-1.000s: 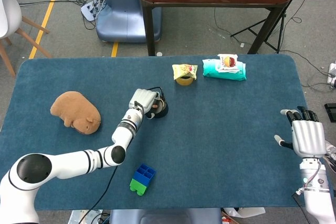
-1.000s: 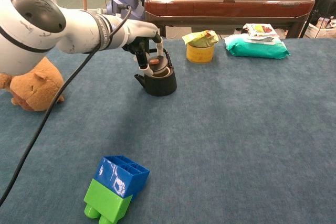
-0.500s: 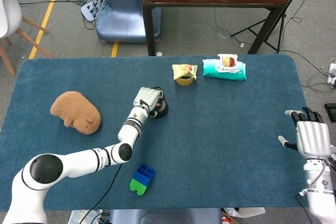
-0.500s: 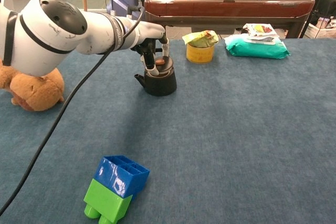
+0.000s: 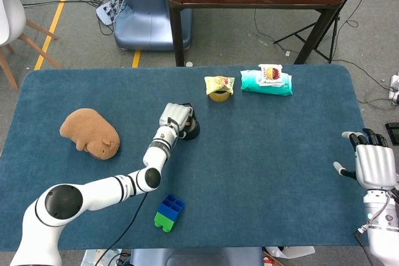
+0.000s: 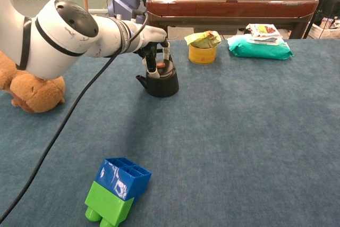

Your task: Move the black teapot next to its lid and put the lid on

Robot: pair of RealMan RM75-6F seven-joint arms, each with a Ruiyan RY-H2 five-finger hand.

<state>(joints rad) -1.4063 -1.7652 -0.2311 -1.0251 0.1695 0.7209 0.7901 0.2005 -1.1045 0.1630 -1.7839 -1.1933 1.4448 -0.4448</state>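
Lid (image 6: 162, 68) sits in the black teapot (image 6: 159, 82) mouth, pinched by left hand (image 5: 175, 116) fingers (image 6: 151, 62); right hand (image 5: 374, 165) fingers spread.

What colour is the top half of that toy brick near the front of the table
Blue, sitting on a green lower half. The toy brick shows best in the chest view.

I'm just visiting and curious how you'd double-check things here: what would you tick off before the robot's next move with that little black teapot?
1. Lid sits on the black teapot: ok, it seems seated.
2. Teapot upright on the table: ok.
3. Left hand free of the lid: not ok, its fingers are at the lid.
4. Room to lift away: ok, the yellow snack cup stands apart.
5. Right hand out of the way: ok, open at the table's right edge.
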